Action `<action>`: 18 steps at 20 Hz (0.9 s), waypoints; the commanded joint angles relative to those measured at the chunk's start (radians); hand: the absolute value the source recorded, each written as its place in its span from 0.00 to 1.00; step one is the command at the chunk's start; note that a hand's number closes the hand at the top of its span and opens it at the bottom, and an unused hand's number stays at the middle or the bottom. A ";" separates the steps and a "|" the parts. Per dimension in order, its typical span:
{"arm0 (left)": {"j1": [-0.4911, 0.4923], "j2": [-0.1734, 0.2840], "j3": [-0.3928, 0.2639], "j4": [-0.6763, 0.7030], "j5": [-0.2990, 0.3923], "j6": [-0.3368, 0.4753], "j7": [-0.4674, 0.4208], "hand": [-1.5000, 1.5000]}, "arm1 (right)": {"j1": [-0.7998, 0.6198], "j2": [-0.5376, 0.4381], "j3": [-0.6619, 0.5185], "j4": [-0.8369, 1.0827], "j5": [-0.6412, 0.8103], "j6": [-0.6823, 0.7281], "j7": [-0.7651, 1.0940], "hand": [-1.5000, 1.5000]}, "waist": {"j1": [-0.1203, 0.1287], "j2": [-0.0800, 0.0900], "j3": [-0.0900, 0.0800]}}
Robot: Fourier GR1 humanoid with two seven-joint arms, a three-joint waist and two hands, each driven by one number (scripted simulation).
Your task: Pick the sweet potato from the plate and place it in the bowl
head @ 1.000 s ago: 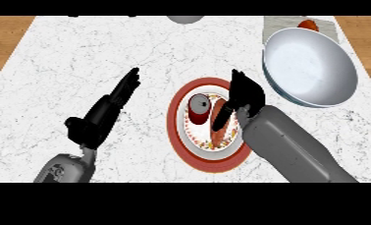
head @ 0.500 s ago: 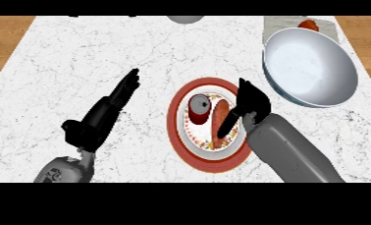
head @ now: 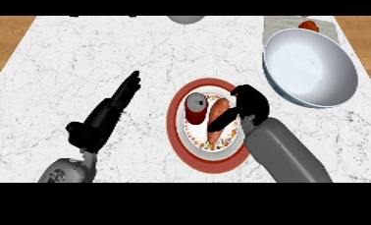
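An orange-brown sweet potato (head: 215, 131) lies lengthwise on a white plate with a red rim (head: 174, 121), next to a dark red can (head: 196, 109). My right hand (head: 249, 102) sits on the potato's right side. Its fingers are curled at the potato's upper end and its thumb lies across the potato's middle, so part of the potato is hidden. The potato rests on the plate. A large white bowl (head: 311, 67) stands to the upper right of the plate, holding nothing. My left hand (head: 109, 113) rests open on the counter left of the plate, fingers straight.
A grey round object (head: 186, 19) shows at the counter's far edge. At the far right corner a red item (head: 309, 25) lies on a grey board behind the bowl. Wooden floor shows past the counter's left and right ends.
My right hand has come down and drawn in over the plate, its fingers curling from a spread pose onto the sweet potato. The left hand has stayed still.
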 commanded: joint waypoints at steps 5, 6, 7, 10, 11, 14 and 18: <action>-0.018 -0.014 0.052 0.040 -0.013 -0.053 -0.021 0.50 | 0.023 0.000 -0.072 0.028 0.137 0.001 -0.010 1.00 | -0.001 0.006 0.003; -0.067 -0.070 0.019 0.058 -0.064 0.005 0.002 0.50 | -0.032 0.077 -0.076 0.152 0.170 -0.060 -0.040 1.00 | 0.003 0.008 0.003; -0.015 0.006 0.061 -0.038 0.016 -0.046 0.042 0.50 | 0.080 -0.039 0.021 -0.038 0.102 0.071 -0.212 1.00 | -0.002 0.002 0.003; -0.017 -0.030 0.017 -0.001 -0.017 -0.023 0.018 0.50 | 0.035 -0.069 0.234 -0.124 0.107 0.241 -0.504 1.00 | 0.027 0.000 0.004; -0.028 -0.029 0.015 0.003 -0.011 -0.033 0.024 0.50 | 0.024 -0.054 0.306 -0.167 0.124 0.269 -0.563 1.00 | 0.041 -0.004 0.004; -0.021 -0.033 0.005 0.001 -0.017 -0.031 0.027 0.50 | 0.038 -0.113 0.450 -0.274 0.143 0.323 -0.762 1.00 | 0.038 -0.011 0.005; 0.019 -0.035 0.016 -0.011 -0.026 -0.003 0.016 0.50 | 0.055 -0.387 0.484 -0.458 0.200 0.279 -1.011 1.00 | -0.021 -0.017 0.005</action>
